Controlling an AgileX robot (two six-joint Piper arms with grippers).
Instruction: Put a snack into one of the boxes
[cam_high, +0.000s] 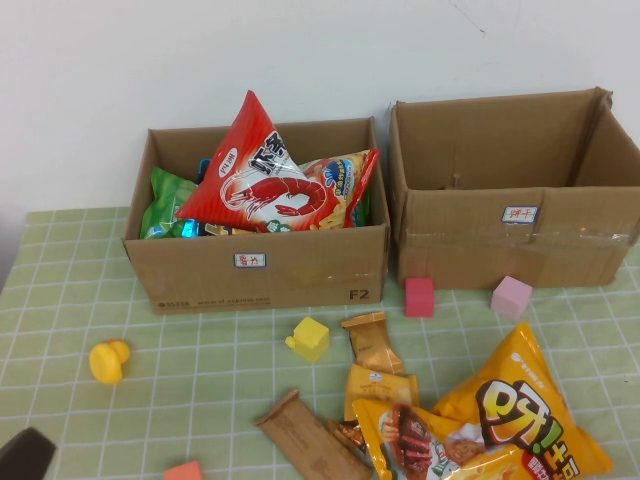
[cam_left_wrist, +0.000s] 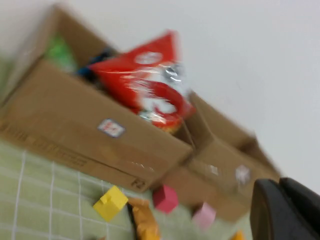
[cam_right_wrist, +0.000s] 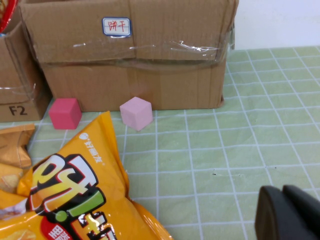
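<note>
Nearest my high camera lay the heap of snacks: a big orange chip bag (cam_high: 520, 415), a brown bar (cam_high: 312, 440) and small orange packets (cam_high: 372, 342), all on the green checked cloth (cam_high: 60, 290) in front of the boxes. My left gripper (cam_high: 25, 455) sat at the near left edge, fingers pressed together and holding nothing. The right gripper (cam_right_wrist: 290, 212) hung some way above the cloth, well short of the right box (cam_high: 515, 190); I could not tell how its fingers stood. The left box (cam_high: 258, 268) already held a red prawn-cracker bag (cam_high: 258, 175) standing up among other packets. A red cube (cam_high: 419, 297) and a pink cube (cam_high: 511, 297) sat just before the right box, with a yellow block (cam_high: 310, 338) and a yellow duck (cam_high: 108, 360) further left.
</note>
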